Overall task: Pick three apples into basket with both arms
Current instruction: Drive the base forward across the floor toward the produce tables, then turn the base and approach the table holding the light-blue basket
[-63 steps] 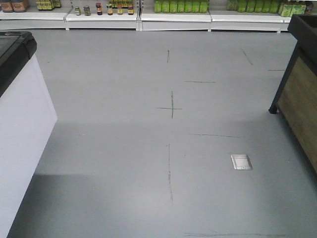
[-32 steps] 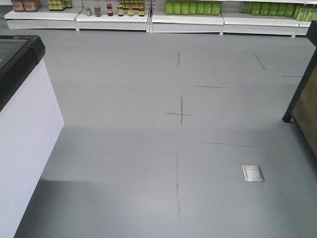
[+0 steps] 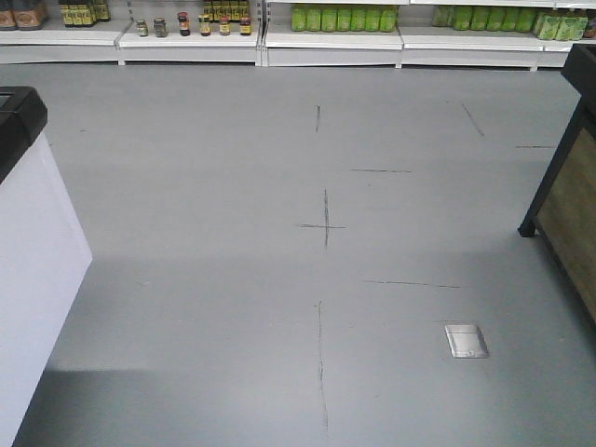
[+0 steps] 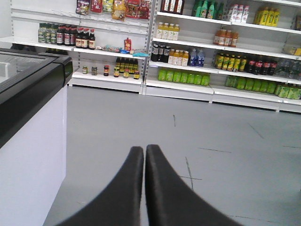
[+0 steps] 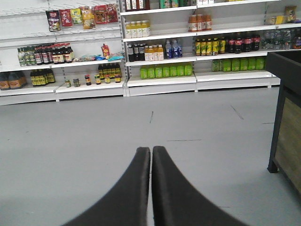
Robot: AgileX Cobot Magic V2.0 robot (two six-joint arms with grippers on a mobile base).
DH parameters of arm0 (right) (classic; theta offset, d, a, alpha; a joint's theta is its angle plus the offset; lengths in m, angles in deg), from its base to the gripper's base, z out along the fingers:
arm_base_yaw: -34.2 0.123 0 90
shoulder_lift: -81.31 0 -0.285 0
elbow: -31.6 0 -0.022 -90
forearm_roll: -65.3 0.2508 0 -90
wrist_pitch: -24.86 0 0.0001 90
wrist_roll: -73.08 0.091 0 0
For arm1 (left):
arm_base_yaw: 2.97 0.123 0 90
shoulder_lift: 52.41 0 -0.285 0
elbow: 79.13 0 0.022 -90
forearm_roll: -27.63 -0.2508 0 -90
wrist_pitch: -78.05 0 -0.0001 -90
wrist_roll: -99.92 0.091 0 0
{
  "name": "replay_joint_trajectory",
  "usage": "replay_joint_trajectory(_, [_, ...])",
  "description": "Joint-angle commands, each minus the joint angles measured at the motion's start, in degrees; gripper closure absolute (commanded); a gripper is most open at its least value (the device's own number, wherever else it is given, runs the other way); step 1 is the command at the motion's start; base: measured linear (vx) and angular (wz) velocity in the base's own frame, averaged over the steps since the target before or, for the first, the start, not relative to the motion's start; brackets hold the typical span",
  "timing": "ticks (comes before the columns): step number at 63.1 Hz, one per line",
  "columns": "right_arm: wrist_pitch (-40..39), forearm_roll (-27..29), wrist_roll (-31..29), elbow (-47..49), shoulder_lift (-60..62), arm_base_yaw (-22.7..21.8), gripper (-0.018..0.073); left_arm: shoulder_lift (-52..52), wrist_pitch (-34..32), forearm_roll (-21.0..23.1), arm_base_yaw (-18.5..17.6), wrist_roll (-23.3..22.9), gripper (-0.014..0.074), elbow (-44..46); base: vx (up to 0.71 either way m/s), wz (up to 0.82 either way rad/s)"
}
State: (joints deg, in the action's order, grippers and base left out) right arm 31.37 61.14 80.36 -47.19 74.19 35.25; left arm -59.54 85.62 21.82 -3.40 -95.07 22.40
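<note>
Apples: none in any view, so their place cannot be given. Basket: likewise absent. No tabletop shows, so nothing can be placed by its edges or corners. Handling, by judgement only: an apple should be firm, smooth-skinned, of moderate weight, apt to roll and to bruise under a hard pinch. It is best taken across its widest girth, with the stem end left alone. Left gripper (image 4: 144,153): both black fingers pressed together along their length, nothing between them, touching nothing, held above bare grey floor (image 3: 233,186). Right gripper (image 5: 151,153): the same, fingers closed tip to tip and empty. Either would need to spread wide before taking fruit. Surroundings: a white chest cabinet (image 4: 28,141) with a black top on the left; a black-framed, wood-panelled stand (image 5: 287,117) on the right; a small metal plate (image 3: 467,340) set in the floor among thin dark cross marks (image 3: 325,225); stocked store shelves (image 4: 178,84) of bottles and jars along the far wall.
</note>
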Motion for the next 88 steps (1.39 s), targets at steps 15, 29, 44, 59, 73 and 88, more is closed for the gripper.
replay_joint_trajectory(15, [-4.4,-0.7,-0.2,-0.8,0.8,-0.4,0.0564,0.9,-3.9,0.0,0.0,0.0,0.0603,-0.5,0.18,-0.18])
replay_joint_trajectory(29, [-4.4,-0.7,-0.2,-0.8,0.8,-0.4,0.0564,0.9,-3.9,0.0,0.0,0.0,0.0603,-0.5,0.19,-0.28])
replay_joint_trajectory(44, [-4.4,-0.7,-0.2,-0.8,0.8,-0.4,0.0564,0.9,-3.9,0.0,0.0,0.0,0.0603,-0.5,0.18,-0.36])
replay_joint_trajectory(59, [-4.4,-0.7,-0.2,-0.8,0.8,-0.4,0.0564,0.9,-3.9,0.0,0.0,0.0,0.0603,-0.5,0.17,-0.43])
replay_joint_trajectory(73, [-4.4,-0.7,-0.2,-0.8,0.8,-0.4,0.0564,0.9,-3.9,0.0,0.0,0.0,0.0603,-0.5,0.15,-0.50])
replay_joint_trajectory(88, [-4.4,-0.7,-0.2,-0.8,0.8,-0.4,0.0564,0.9,-3.9,0.0,0.0,0.0,0.0603,-0.5,0.14,-0.53])
